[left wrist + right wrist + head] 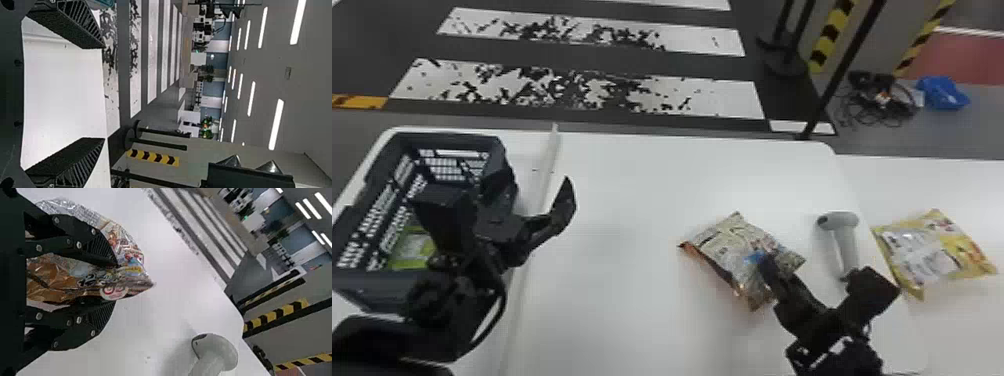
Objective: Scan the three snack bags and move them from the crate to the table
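Gripping the silver-and-orange snack bag (727, 245), right of centre, with your right hand (766, 266) | your left hand (534, 187) open, left of centre, near the crate (447, 136) | green bag (412, 252) inside it, lower left | scanner (844, 237) on your bench (612, 280), yellow bag (927, 245) far right

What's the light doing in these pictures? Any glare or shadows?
Left wrist view: ceiling lights show as bright white strips, the room lying on its side. Right wrist view: the scanner casts a soft grey shadow on the white table, and the silvery snack bag glints. Head view: pale highlights on the yellow snack bag.
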`<state>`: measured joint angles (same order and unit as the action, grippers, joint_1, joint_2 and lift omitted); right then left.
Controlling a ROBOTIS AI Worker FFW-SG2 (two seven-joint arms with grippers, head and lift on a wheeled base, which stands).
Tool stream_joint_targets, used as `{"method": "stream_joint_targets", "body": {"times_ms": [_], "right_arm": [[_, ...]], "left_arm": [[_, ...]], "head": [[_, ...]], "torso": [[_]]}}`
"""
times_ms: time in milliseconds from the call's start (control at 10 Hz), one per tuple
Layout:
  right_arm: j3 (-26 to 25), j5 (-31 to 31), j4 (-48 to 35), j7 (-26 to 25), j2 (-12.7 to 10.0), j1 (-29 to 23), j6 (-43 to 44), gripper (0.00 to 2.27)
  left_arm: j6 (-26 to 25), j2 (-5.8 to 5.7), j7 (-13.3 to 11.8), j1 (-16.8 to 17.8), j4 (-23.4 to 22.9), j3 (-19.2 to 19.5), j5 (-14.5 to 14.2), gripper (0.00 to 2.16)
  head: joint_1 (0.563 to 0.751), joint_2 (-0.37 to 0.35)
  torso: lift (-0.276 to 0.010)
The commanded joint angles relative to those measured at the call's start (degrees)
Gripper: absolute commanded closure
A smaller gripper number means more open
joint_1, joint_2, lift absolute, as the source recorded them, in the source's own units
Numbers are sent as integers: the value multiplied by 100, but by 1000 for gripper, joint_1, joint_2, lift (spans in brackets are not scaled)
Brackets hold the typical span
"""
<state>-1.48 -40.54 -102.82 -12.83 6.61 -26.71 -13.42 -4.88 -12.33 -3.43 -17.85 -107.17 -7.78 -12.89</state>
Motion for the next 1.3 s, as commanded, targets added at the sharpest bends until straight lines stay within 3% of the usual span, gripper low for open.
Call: {"method": "stream_joint_targets", "body": {"times_ms": [0, 300, 400, 600, 700, 800, 900, 1000, 1100, 1200], "right_arm": [[25, 653, -45, -79, 7, 95, -570, 26], [377, 2314, -352, -1459, 130, 262, -974, 46], [456, 2490, -678, -1591, 271, 192, -798, 56], [632, 2815, -1284, -1485, 499, 131, -447, 80], [570, 2753, -1328, -747, 543, 245, -359, 97], [518, 2692, -1196, -149, 552, 359, -271, 282], [535, 2692, -968, 246, 552, 491, -271, 923], [605, 2683, -722, 422, 517, 605, -289, 1932], [685, 2674, -440, 642, 490, 693, -253, 2152], [790, 2701, -256, 659, 482, 684, -166, 2196]], "left_arm": [[0, 3, 35, -8, -23, -39, -3, 26], [35, 3, 96, -43, -23, -101, -3, 26], [35, 3, 105, -52, -32, -101, -3, 26], [35, 3, 105, -96, -50, -101, -3, 26], [35, 3, 114, -140, -85, -109, -3, 26], [35, 3, 140, -219, -146, -92, -3, 26], [53, 12, 193, -254, -146, -83, -3, 26], [53, 12, 255, -280, -155, -74, -3, 26], [53, 12, 263, -289, -164, -65, -3, 26], [70, 29, 263, -289, -164, -83, -3, 26]], "head": [[695, -119], [695, -159], [695, -181], [695, -182], [695, -170], [695, -140], [695, -124], [695, -102], [695, -86], [695, -70]], "torso": [[-62], [-62], [-62], [-62], [-62], [-62], [-62], [-62], [-62], [-62]]}}
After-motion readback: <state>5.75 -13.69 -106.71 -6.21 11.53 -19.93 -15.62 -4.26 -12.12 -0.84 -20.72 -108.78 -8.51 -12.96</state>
